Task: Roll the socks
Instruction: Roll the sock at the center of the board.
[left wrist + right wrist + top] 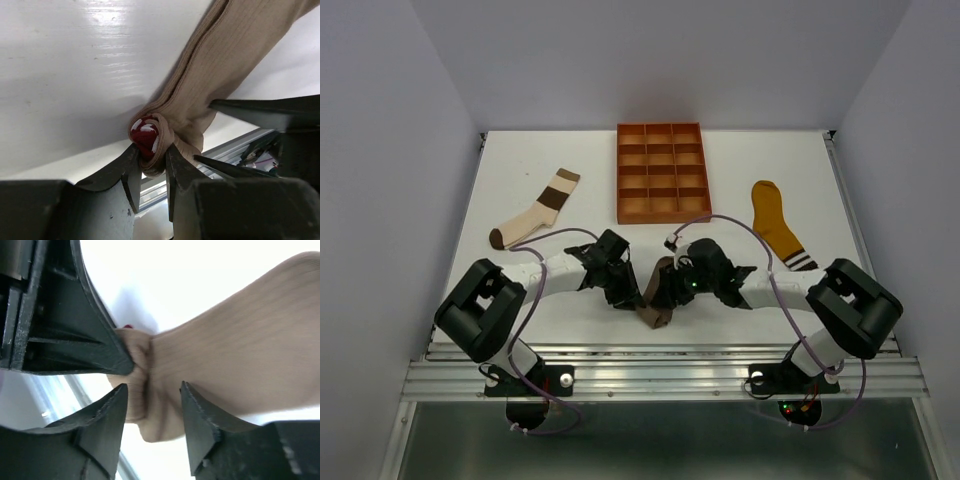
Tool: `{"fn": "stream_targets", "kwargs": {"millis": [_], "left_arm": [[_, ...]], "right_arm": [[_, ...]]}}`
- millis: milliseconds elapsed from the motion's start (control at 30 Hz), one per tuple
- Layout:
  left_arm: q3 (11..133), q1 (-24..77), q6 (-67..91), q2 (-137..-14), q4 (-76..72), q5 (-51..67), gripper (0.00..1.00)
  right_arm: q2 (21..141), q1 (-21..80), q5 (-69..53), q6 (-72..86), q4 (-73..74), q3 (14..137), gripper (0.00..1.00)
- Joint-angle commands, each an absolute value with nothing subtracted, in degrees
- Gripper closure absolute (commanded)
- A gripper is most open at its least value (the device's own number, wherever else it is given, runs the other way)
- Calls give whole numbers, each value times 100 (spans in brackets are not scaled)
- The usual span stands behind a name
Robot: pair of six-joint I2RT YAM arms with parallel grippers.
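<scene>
**ROLLING THE TAUPE SOCK: HOLD THE CORE, REGRIP THE LEG**

The table (570,150) carries the orange tray (620,170) at 12 o'clock. The colour-blocked sock (535,212) lies at 10 o'clock and the mustard sock (775,225) at 2 o'clock, both flat and unrolled. The taupe sock (656,312) lies at 6 o'clock, near the front edge.

The left gripper (151,155) is clenched on the rolled cuff (145,135) (maroon-and-white stripe visible at its core), pinching it from both sides. The right gripper (152,390) straddles the sock just beside the roll. Its fingers are released and apart, with the fabric loose between them.

Recommended procedure:
1. Maintain the left pinch so the core cannot unwind.
2. Close the right fingers on the leg close to the roll.
3. Wrap under light tension.

A slack regrip would likely yield a loose roll.
</scene>
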State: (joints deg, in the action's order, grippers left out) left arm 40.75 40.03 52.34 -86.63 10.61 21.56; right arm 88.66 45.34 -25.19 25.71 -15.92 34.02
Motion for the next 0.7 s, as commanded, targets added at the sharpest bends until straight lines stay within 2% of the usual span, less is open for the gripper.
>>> {"fn": "stream_targets", "kwargs": {"millis": [0,400,667], "left_arm": [[4350,4061,4940,-8833,2003,1872,100],[5044,4219,4940,-9448,3005,2030,100],[5414,4228,4895,-9756,3944,2013,100]], "right_arm": [[8412,4772,-1731,1890,-1117,3586,46],[7551,6125,280,1152,-1169,3436,45],[7778,6793,905,818,-915,3700,45]]}}
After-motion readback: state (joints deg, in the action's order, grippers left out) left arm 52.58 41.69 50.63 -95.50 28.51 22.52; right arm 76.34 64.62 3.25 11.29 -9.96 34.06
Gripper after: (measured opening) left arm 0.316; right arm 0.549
